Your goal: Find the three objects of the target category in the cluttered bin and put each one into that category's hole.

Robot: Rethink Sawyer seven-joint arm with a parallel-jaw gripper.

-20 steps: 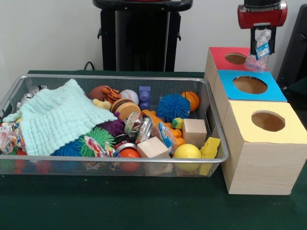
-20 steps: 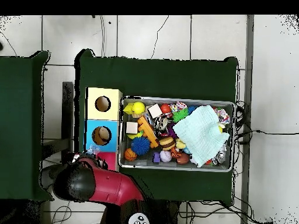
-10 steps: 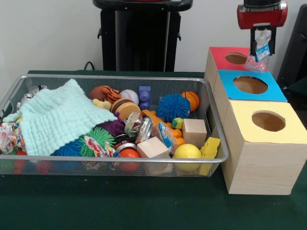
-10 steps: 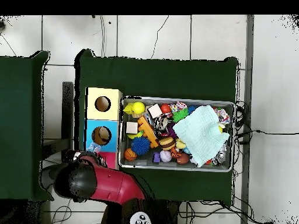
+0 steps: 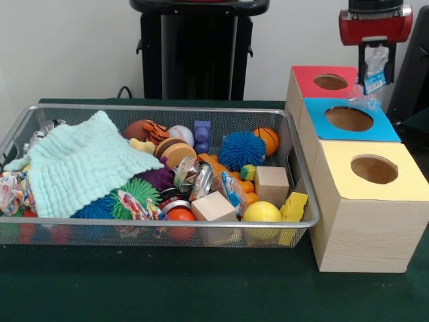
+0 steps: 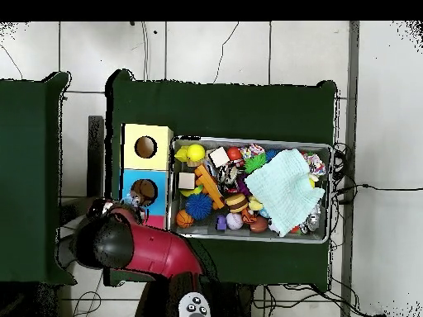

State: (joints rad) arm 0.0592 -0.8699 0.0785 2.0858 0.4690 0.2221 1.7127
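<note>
The red and black gripper [image 5: 375, 55] hangs at the upper right of the front view. Its two black fingers are clenched on a small clear plastic bag with a blue-and-white label [image 5: 375, 72]. The bag hangs down between the fingers. In the front view it appears beside the right edge of the pale wooden box with the red top [image 5: 324, 82], to the right of the round dark hole [image 5: 330, 82], and its crumpled lower end reaches toward the far right corner of the wooden box with the blue top [image 5: 350, 120]. Whether the bag touches a box cannot be told. The wooden box with the yellow top [image 5: 373, 201] stands nearest to the camera in the same row.

In the overhead view the red arm [image 6: 144, 252] covers most of the red-topped box, and the gripper itself is hidden under it.

The long silver wire mesh basket [image 5: 134, 231] stands on the dark green surface [image 5: 167, 288], just beside the three boxes. A mint-green knitted cloth [image 5: 84, 164] lies over its left part. The right part holds a blue spiky ball [image 5: 241, 149], a small orange basketball [image 5: 266, 139], a white baseball [image 5: 181, 135], two wooden cubes [image 5: 271, 184], a yellow ball [image 5: 261, 212] and a shiny silver can [image 5: 201, 181].
</note>
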